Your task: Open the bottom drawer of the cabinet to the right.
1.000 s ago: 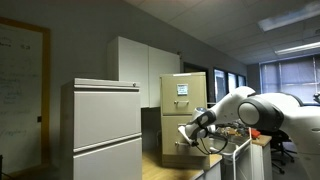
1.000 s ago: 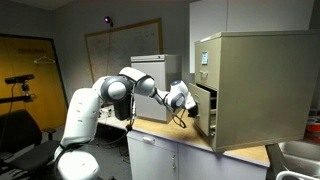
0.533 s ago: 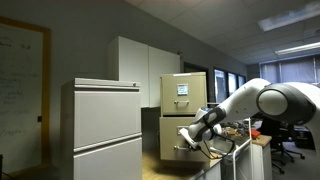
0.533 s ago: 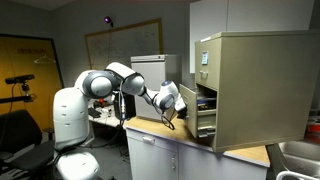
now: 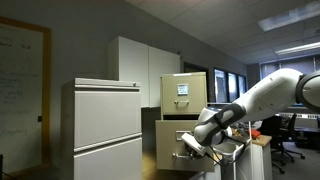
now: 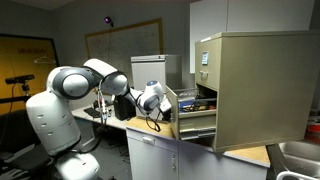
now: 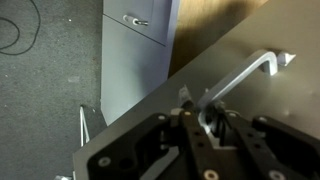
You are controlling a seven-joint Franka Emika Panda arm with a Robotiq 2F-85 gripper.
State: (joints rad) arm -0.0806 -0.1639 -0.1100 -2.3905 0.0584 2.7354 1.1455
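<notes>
The tan cabinet [image 5: 184, 88] [image 6: 255, 85] stands on a wooden counter. Its bottom drawer [image 5: 176, 141] [image 6: 196, 121] is pulled well out, in both exterior views. My gripper [image 5: 191, 144] [image 6: 161, 101] is at the drawer front. In the wrist view the fingers [image 7: 200, 106] are closed around the silver handle [image 7: 243, 78] on the tan drawer front [image 7: 270, 115]. The drawer above it is shut.
A wider pale grey two-drawer cabinet [image 5: 105, 125] [image 6: 152, 68] stands beside the tan one. Tall white cupboards [image 5: 135, 62] are behind. The wooden countertop [image 6: 245, 156] lies under the cabinet. The wrist view shows a grey floor cabinet [image 7: 138, 45] and carpet below.
My arm has drawn back from the cabinet with the handle in its grip, and the bottom drawer has slid much further out.
</notes>
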